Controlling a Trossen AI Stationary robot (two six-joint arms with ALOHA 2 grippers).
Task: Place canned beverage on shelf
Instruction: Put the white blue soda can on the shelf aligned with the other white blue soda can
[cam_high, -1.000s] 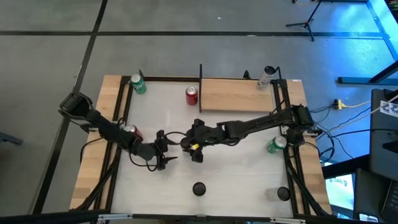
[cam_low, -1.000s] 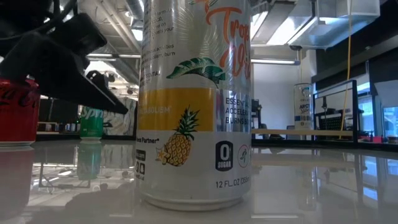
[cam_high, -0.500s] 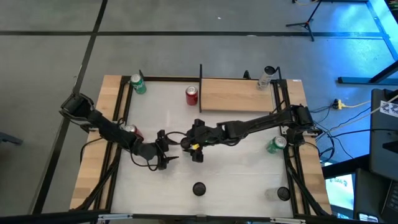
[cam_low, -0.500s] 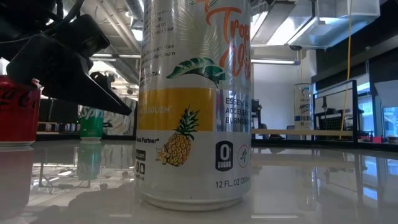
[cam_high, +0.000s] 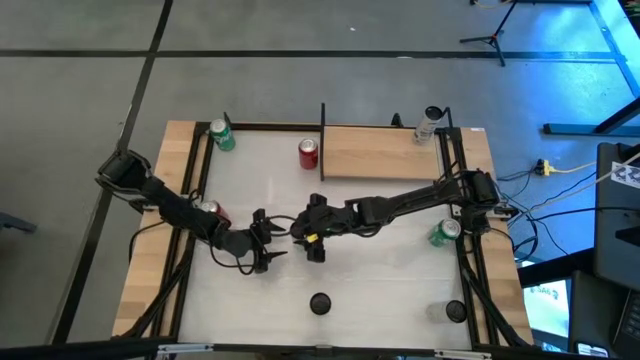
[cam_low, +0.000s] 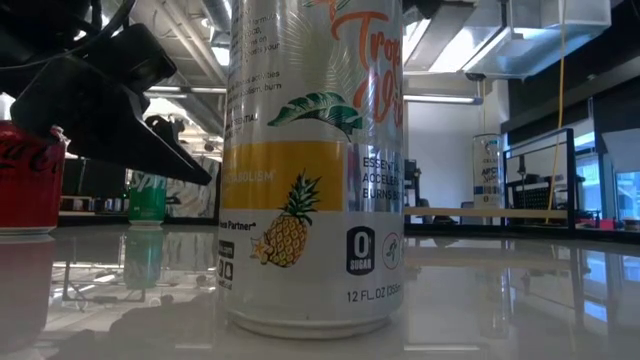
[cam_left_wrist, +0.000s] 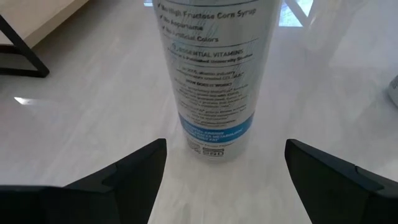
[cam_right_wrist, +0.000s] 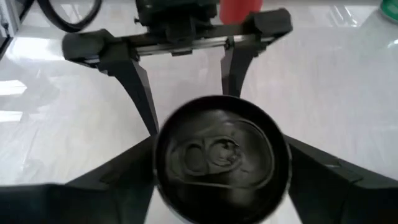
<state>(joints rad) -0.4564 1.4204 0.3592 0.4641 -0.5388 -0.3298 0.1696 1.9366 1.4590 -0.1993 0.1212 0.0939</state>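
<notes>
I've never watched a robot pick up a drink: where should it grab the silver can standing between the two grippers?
Mid-height on its round wall, from the side. The can stands upright on the white table, and the left gripper faces it slanting down, open fingers either side, so they can pinch across it. The right gripper sits over its lid.

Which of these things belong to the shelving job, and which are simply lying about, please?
Belonging to the job:
silver can
wooden shelf
right end effector, over the silver can
left end effector, facing it

Lying about:
pineapple can
red can beside the shelf
corner green can
right-side green can
</notes>
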